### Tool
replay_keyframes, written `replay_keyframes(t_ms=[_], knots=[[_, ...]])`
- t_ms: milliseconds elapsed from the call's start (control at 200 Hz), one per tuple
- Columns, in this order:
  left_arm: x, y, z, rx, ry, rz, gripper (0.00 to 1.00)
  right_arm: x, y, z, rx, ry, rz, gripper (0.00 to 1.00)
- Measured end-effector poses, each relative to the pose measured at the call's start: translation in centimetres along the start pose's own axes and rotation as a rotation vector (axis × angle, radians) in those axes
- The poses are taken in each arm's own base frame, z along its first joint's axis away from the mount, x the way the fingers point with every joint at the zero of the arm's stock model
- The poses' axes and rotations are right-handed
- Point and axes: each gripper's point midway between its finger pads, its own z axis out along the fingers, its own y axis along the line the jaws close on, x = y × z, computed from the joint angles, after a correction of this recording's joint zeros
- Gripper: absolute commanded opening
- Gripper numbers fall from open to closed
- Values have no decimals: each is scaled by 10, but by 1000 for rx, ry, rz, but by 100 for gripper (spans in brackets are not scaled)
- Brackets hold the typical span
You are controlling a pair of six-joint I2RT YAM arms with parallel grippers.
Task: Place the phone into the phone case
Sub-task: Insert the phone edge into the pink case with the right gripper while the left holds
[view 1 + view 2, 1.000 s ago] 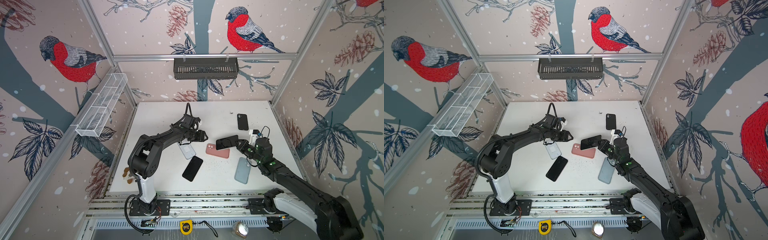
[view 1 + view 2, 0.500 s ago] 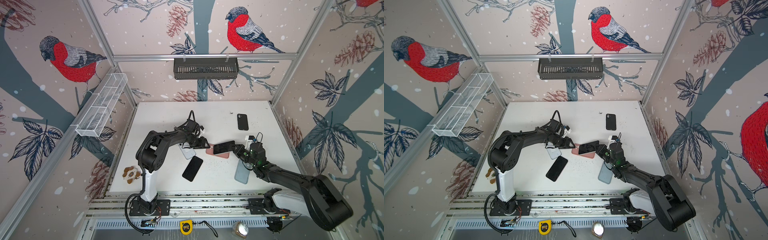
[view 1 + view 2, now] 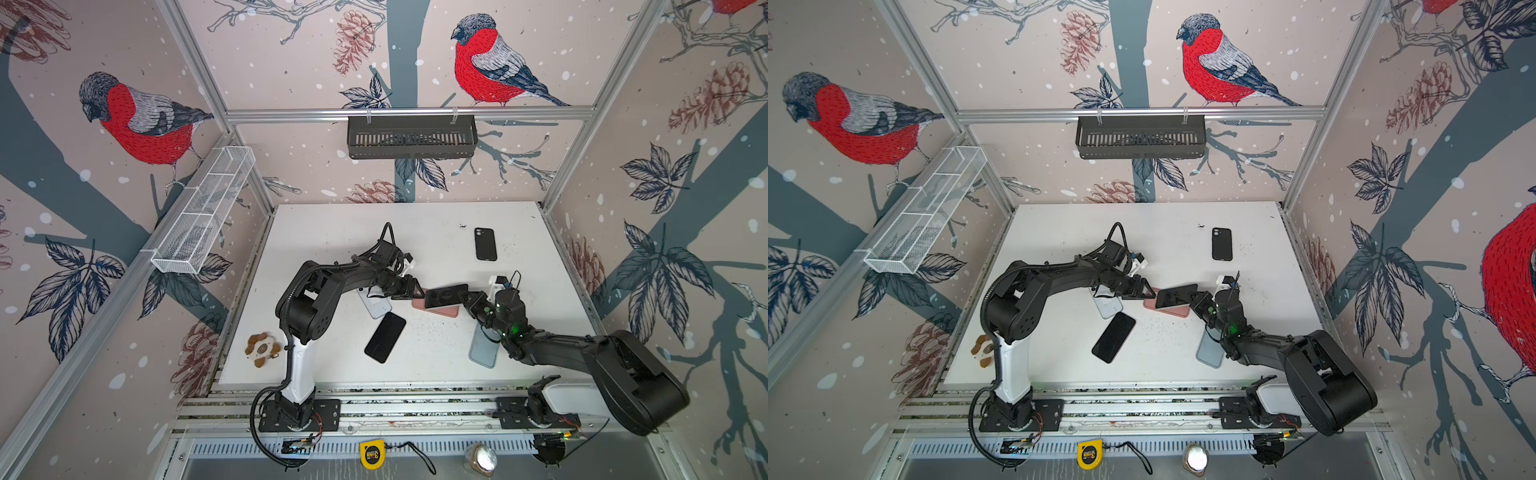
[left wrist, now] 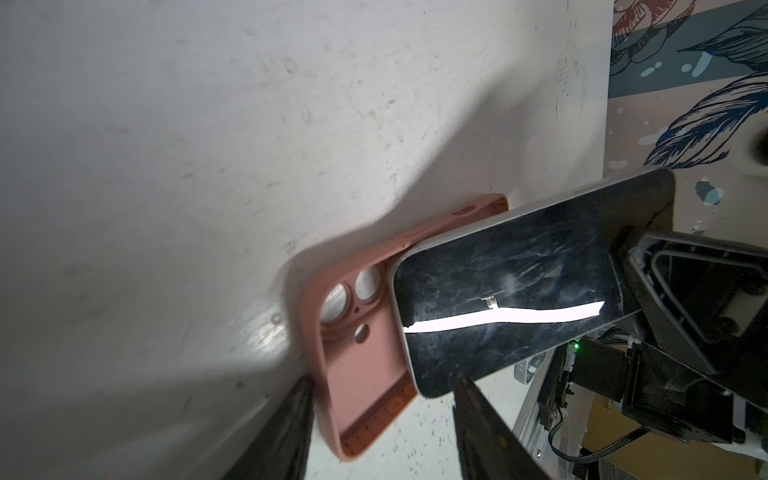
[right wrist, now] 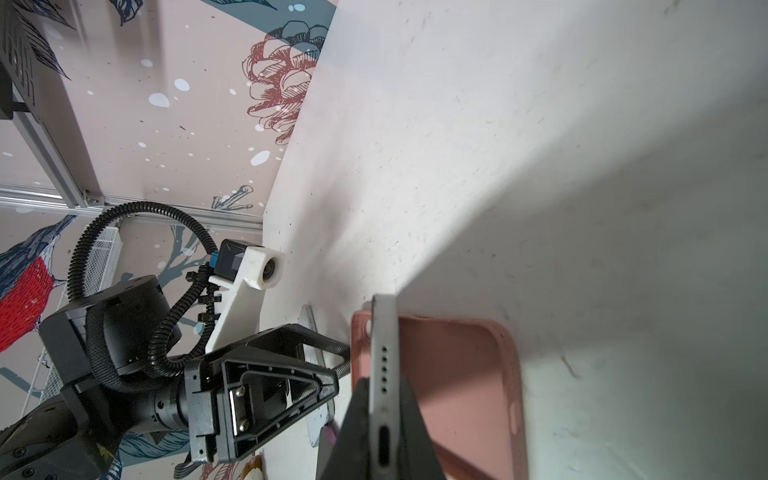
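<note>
Left wrist view shows it best. The white table (image 4: pixel 166 124) carries the pink case (image 4: pixel 357 365), lying flat with its hollow side up. The left gripper (image 4: pixel 382 380) stands spread at the case's camera end, that corner of the case between its two fingers (image 4: pixel 286 428). It pinches nothing that shows (whether a finger touches the case wall, I cannot tell). The right gripper (image 5: pixel 384 415) is pressed tight on the phone (image 4: pixel 498 291) at its charging-port end, toward the case's opposite end from the left gripper. The phone hangs over the case screen up and tilted. Its free end is lowest, at or just above the case's camera cut-outs (image 4: pixel 353 299), and not yet inside the rim. My reading: picking up and carrying the phone is done, and the line-up is close. Left to do, as I judge it: tuck the leading end under the case's lip, lower the port end, and press the phone home all round.
</note>
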Motion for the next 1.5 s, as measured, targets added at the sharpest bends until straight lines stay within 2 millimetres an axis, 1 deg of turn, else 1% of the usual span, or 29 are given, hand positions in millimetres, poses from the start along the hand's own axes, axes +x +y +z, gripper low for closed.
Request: replay_keyframes(t_ms=[115, 235, 375, 635, 665, 730, 796, 871, 946, 986, 1031, 1086, 1136, 1141, 1151, 1156, 1171, 1251, 1311, 1381, 1421, 1456, 1501], knots=[[0, -1, 1, 4, 3, 0, 56, 1, 3, 4, -4, -10, -4, 1], [2, -6, 6, 27, 18, 8, 56, 9, 5, 8, -8, 12, 4, 1], [3, -8, 7, 29, 21, 10, 56, 15, 9, 14, -22, 24, -5, 1], [1, -8, 7, 25, 18, 11, 56, 15, 12, 19, -38, 3, -15, 2], [1, -8, 7, 24, 18, 11, 56, 16, 12, 19, -39, 3, -15, 4], [1, -7, 7, 21, 18, 10, 56, 16, 11, 17, -40, 1, -13, 15], [1, -7, 7, 17, 17, 10, 56, 16, 12, 16, -42, 1, -18, 23], [1, -6, 6, 14, 17, 11, 56, 16, 15, 15, -45, 9, -41, 25], [1, -6, 6, 8, 18, 11, 56, 14, 21, 18, -36, 20, -75, 27], [1, -6, 6, 3, 19, 11, 57, 12, 26, 21, -32, 29, -104, 30], [1, -6, 6, -1, 19, 17, 59, 10, 33, 24, -30, 39, -144, 37], [1, -7, 5, -6, 20, 25, 67, 10, 40, 26, -27, 59, -190, 46], [1, -8, 3, -10, 19, 35, 82, 11, 41, 27, -15, 78, -230, 53], [1, -8, 3, -10, 18, 35, 85, 11, 41, 27, -13, 79, -233, 53], [1, -9, 2, -10, 18, 36, 94, 12, 40, 27, -8, 83, -241, 54], [1, -9, 2, -11, 18, 37, 96, 12, 40, 27, -7, 84, -244, 55], [0, -10, 1, -10, 16, 42, 98, 13, 39, 27, 1, 92, -254, 57], [-2, -14, -5, -12, -1, 55, 98, 17, 33, 25, 37, 122, -301, 63], [0, -11, -9, -22, -10, 54, 98, 18, 28, 23, 59, 142, -329, 66], [0, -9, -11, -23, -17, 50, 98, 20, 23, 21, 82, 164, -356, 67], [0, -8, -12, -23, -19, 47, 96, 19, 22, 20, 90, 173, -374, 67], [0, -8, -12, -20, -19, 47, 92, 18, 22, 19, 90, 182, -387, 67], [0, -7, -12, -27, -20, 47, 83, 16, 24, 19, 85, 192, -405, 67]])
